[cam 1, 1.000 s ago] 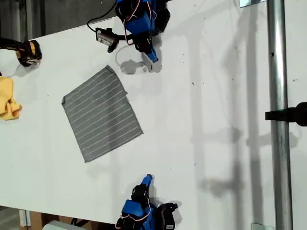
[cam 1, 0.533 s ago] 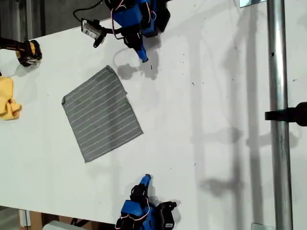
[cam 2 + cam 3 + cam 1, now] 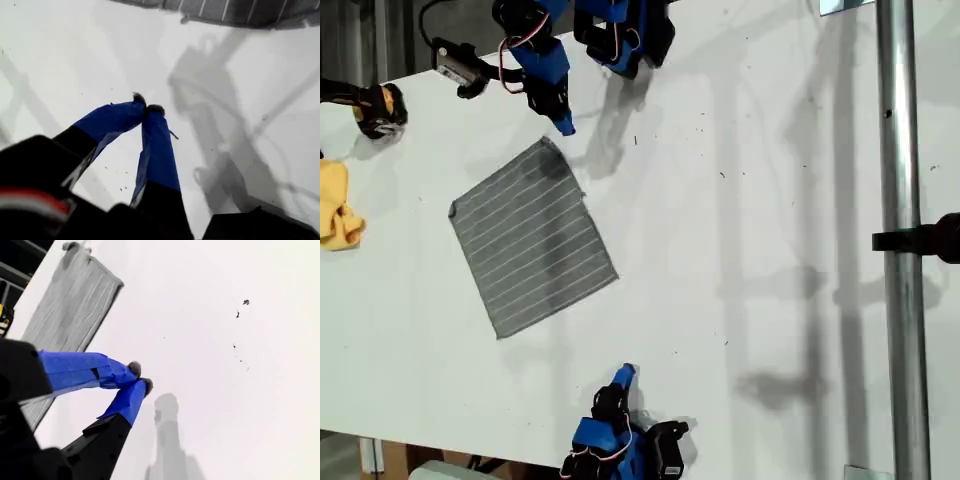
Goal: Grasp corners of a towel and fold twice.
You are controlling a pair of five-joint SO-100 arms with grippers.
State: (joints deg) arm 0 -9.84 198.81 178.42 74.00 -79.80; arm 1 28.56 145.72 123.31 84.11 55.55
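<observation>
The grey towel (image 3: 532, 238) with thin white stripes lies flat on the white table, left of centre in the exterior view. Its far corner (image 3: 549, 145) sits just below my first gripper (image 3: 565, 125), which is shut, holds nothing and hovers above the table. In the first wrist view my first gripper (image 3: 147, 107) shows closed tips, with the towel's edge (image 3: 225, 10) beyond them. My second gripper (image 3: 628, 373) is shut and empty at the table's near edge, apart from the towel. In the second wrist view the towel (image 3: 70, 305) lies off to the side of my second gripper (image 3: 140, 376).
A yellow cloth (image 3: 337, 208) and a black and yellow object (image 3: 377, 107) lie at the exterior view's left edge. A metal pole (image 3: 900, 240) runs down the exterior view's right side. Arm shadows fall across the white table (image 3: 750, 250).
My first arm has swung toward the exterior view's left, so its gripper now sits by the towel's far corner. The second arm and the towel have not moved.
</observation>
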